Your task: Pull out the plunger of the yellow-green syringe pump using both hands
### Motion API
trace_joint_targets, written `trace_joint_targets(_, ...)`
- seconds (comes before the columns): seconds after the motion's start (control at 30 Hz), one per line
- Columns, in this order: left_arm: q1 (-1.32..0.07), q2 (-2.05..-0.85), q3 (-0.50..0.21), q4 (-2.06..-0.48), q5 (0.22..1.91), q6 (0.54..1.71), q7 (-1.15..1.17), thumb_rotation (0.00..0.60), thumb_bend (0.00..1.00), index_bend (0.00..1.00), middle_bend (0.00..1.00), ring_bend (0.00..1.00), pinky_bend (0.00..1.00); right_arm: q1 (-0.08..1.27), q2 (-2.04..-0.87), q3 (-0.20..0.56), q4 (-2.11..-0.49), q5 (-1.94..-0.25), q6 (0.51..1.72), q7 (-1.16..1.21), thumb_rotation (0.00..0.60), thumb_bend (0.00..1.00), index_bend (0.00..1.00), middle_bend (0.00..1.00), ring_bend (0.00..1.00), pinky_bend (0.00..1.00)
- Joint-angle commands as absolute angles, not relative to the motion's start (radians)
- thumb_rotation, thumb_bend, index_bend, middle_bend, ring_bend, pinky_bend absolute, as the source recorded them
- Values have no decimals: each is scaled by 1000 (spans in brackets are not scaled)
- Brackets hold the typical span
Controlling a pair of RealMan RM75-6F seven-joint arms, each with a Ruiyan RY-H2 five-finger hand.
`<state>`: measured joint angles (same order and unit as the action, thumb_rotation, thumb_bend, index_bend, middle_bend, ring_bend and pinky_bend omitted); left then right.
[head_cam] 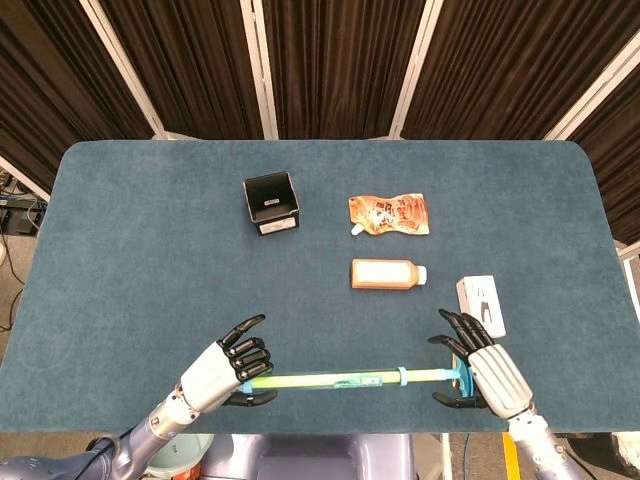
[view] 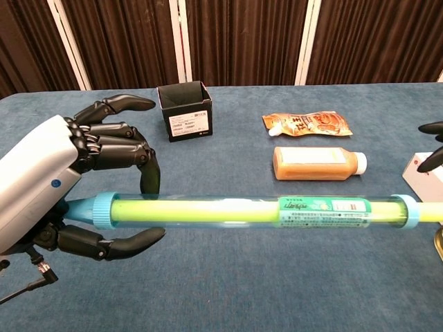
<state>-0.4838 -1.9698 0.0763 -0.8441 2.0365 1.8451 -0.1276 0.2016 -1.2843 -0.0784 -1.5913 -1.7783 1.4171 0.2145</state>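
Note:
The yellow-green syringe pump (head_cam: 330, 380) hangs level over the table's near edge, and its clear barrel (view: 249, 211) crosses the chest view. My left hand (head_cam: 218, 367) grips its capped left end, fingers (view: 114, 149) curled over the top and the thumb underneath. The plunger rod runs right to a teal handle (head_cam: 461, 371). That handle lies against the palm of my right hand (head_cam: 487, 367), whose fingers and thumb stand spread above and below it. In the chest view the handle is cut off; only two right fingertips (view: 433, 128) show at the edge.
Behind the syringe, an orange bottle (head_cam: 388, 272) lies on its side, with an orange pouch (head_cam: 390, 213) and a black open box (head_cam: 271, 203) further back. A white box (head_cam: 482, 303) sits just beyond my right hand. The blue table (head_cam: 130, 260) ends close under both hands.

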Motion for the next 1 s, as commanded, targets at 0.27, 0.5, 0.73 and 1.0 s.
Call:
trace_joint_targets(0.27,-498,-1997,69,-779,2030,1894,-159,600,486,722,590,461,151,203,-1302,-87,-1553,-1785,1434,263,600,277,652,133,9,21)
trace_joint_targets(0.5,-503,-1997,68,-767,2027,1920,-170,600,486,722,590,461,151,198,-1315,-87,-1537,-1773,1436,257,600,358,775,184,24,32)
trace_joint_targets(0.73,-495,-1971,75,-782,2030,1954,-157,600,487,722,590,460,151,191,-1307,-68,-1530,-1747,1453,228,600,339,849,231,49,53)
trace_joint_targets(1.0,-478,-1906,85,-848,2027,1985,-148,600,487,722,590,461,151,196,-1288,-46,-1500,-1688,1426,231,600,287,853,234,50,55)
